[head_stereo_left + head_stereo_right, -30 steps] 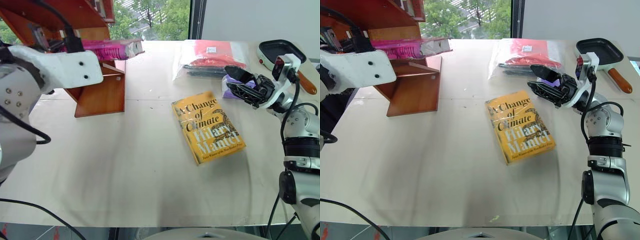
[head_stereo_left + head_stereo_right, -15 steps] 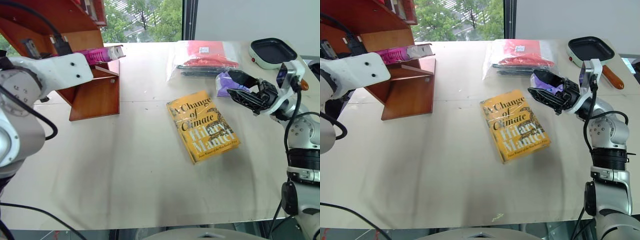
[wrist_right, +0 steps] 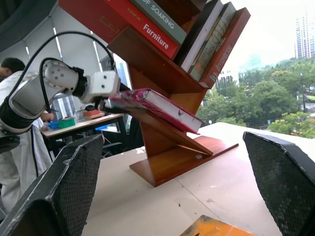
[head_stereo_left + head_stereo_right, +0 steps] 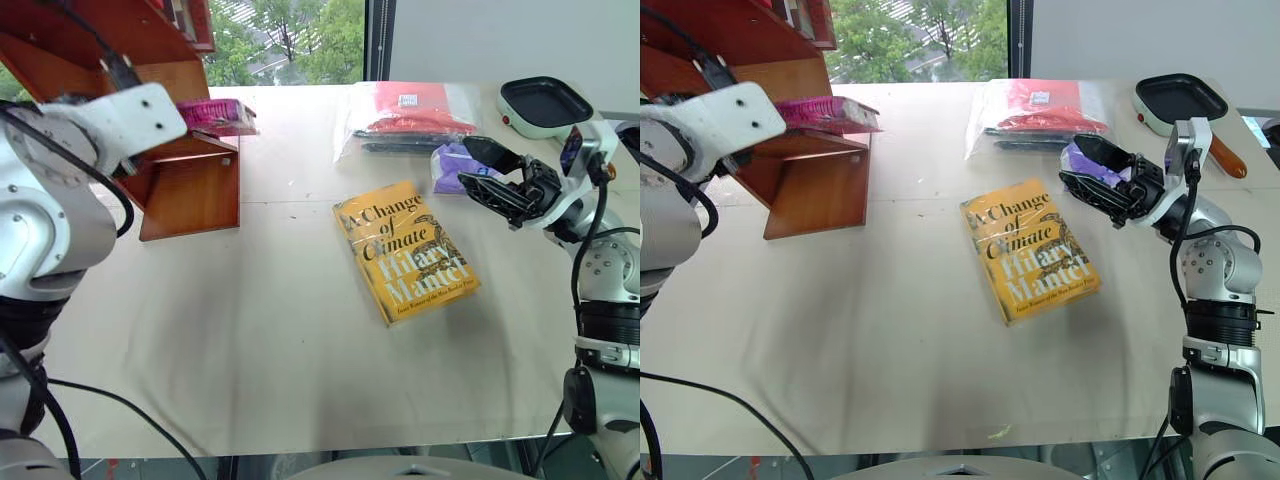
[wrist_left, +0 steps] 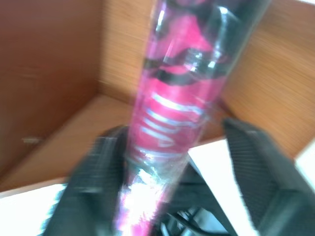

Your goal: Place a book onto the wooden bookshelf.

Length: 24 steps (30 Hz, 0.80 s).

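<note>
My left gripper (image 5: pixel 172 196) has its jaws apart – the pink book (image 5: pixel 182 98) runs between them, one finger (image 5: pixel 261 172) clear of its cover; I can't tell if the other finger touches it. The book (image 4: pixel 830 110) lies on a slanted board of the wooden bookshelf (image 4: pixel 815 190), its end sticking out past the board's edge. My right gripper (image 4: pixel 1102 180) hangs with jaws wide apart and empty over the worktop (image 4: pixel 890 330), well apart from the book. Near it – a yellow book (image 4: pixel 1030 250) flat on the worktop.
</note>
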Tool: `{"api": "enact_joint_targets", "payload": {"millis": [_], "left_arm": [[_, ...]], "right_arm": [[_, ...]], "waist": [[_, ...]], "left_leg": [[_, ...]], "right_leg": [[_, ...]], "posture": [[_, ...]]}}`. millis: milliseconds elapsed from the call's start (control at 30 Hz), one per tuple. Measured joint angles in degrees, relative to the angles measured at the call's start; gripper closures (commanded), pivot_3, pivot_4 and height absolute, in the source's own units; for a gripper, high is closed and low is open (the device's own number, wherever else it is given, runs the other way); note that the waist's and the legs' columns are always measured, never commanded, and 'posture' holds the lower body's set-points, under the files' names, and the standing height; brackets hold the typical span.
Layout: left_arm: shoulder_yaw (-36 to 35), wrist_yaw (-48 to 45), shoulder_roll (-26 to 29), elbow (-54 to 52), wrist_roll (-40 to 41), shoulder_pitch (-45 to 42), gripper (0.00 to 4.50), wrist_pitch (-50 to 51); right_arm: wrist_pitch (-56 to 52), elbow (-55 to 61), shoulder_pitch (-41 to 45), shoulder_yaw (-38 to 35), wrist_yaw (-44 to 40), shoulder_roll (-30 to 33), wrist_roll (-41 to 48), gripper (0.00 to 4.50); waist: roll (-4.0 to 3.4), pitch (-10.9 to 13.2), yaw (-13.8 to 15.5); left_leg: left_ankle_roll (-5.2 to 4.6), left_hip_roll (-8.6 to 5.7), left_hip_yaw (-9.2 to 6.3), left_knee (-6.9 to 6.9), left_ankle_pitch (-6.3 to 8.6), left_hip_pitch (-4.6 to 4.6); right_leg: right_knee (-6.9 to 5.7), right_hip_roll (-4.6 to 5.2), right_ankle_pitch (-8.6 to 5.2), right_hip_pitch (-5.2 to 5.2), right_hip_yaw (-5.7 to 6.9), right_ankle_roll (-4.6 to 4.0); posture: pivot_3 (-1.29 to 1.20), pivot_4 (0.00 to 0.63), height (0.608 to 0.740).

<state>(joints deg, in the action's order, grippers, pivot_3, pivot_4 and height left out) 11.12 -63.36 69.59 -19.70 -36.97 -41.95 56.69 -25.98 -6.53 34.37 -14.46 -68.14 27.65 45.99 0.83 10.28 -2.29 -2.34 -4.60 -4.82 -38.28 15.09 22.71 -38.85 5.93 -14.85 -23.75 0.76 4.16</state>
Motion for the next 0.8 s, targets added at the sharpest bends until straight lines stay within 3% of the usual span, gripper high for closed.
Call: {"api": "enact_joint_targets", "payload": {"millis": [200, 567, 733, 800], "left_arm": [[-2.0, -0.1, 3.2, -0.1, 0.7, 2.3, 0.11, 0.7], [-7.7, 4.7, 3.5, -3.3, 1.2, 3.8, 0.11, 1.7], [-16.6, 5.0, -0.7, -14.1, 3.5, 8.5, 0.11, 9.8], [-20.9, 5.9, -5.9, -17.5, 5.9, 7.9, 0.11, 12.5]], "right_arm": [[0.0, 0.0, -0.2, -0.1, 0.1, 0.1, 0.0, 0.0], [0.8, -2.4, 1.5, 0.1, -0.8, 0.1, -0.4, 0.0], [1.9, -6.2, 3.3, 0.2, -2.7, 1.1, -1.3, 0.0], [2.3, -8.0, 3.9, 0.0, -3.5, 2.1, -1.7, 0.0]], "waist": [[0.01, 0.0, 0.2], [0.04, 0.0, 0.2], [0.04, 0.0, 0.1], [0.04, 0.0, 0.3]], "left_leg": [[0.0, -0.02, 0.0, -0.01, 0.0, 0.03], [0.0, -0.02, -0.01, -0.01, 0.0, 0.04], [0.0, -0.02, 0.01, -0.02, 0.0, 0.07], [0.01, -0.01, -0.03, -0.04, 0.0, 0.06]], "right_leg": [[0.01, 0.03, 0.0, -0.01, -0.01, 0.0], [0.01, 0.03, 0.0, -0.02, -0.01, 0.0], [0.03, 0.04, 0.0, -0.04, -0.05, 0.0], [0.01, 0.04, 0.0, -0.02, -0.02, 0.0]], "posture": [[0.0, 0.15, 0.74], [0.0, 0.15, 0.74], [0.0, 0.15, 0.74], [0.0, 0.15, 0.74]]}}
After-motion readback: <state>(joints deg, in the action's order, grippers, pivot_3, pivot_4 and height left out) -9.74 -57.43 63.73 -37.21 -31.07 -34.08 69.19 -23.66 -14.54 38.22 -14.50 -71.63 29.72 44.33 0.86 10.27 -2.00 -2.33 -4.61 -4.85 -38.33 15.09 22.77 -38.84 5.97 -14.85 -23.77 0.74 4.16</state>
